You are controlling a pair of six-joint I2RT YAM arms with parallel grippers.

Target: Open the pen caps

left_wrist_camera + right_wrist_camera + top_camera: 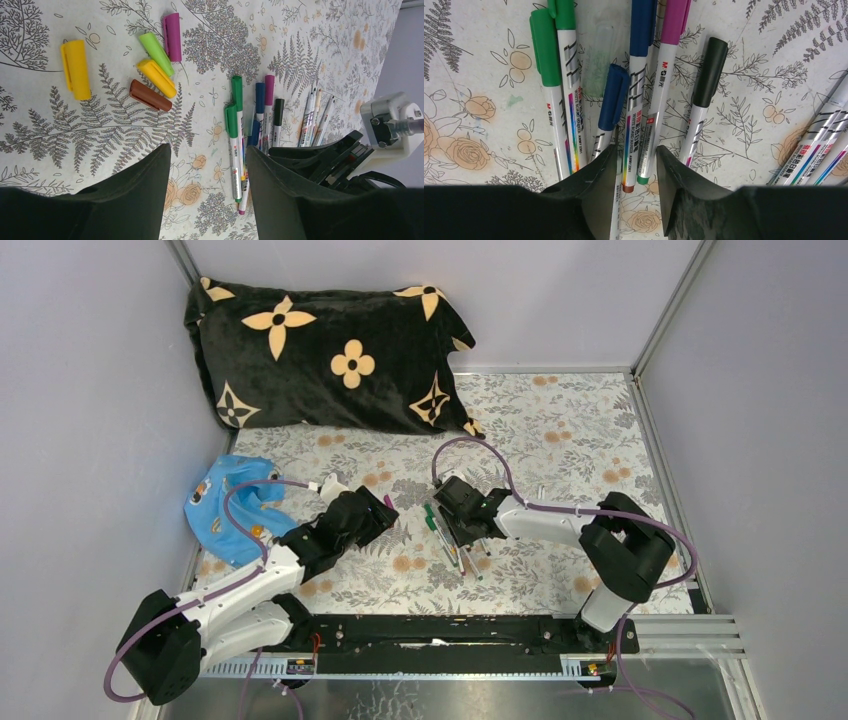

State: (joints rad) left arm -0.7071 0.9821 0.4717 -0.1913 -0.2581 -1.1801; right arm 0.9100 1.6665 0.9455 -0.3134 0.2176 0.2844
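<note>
Several pens [634, 115] lie bunched on the floral tablecloth, wearing green [545, 47], blue [614, 95], magenta [674, 20] and black [710, 70] pen caps. My right gripper [636, 162] is low over them, open, its fingers straddling two barrels with brown and green ends; a gap shows at the right finger. The top view has it [447, 523] on the pen bunch [458, 545]. Loose caps lie apart: yellow [75, 68], green [156, 52], purple [172, 36], a second yellow [156, 77], brown [150, 95]. My left gripper [207, 160] hovers open and empty beside the pens [235, 150].
A black pillow with tan flowers [320, 350] fills the back left. A crumpled blue cloth [225, 505] lies at the left edge beside my left arm. Uncapped pens [819, 145] lie to the right of the bunch. Grey walls enclose the table.
</note>
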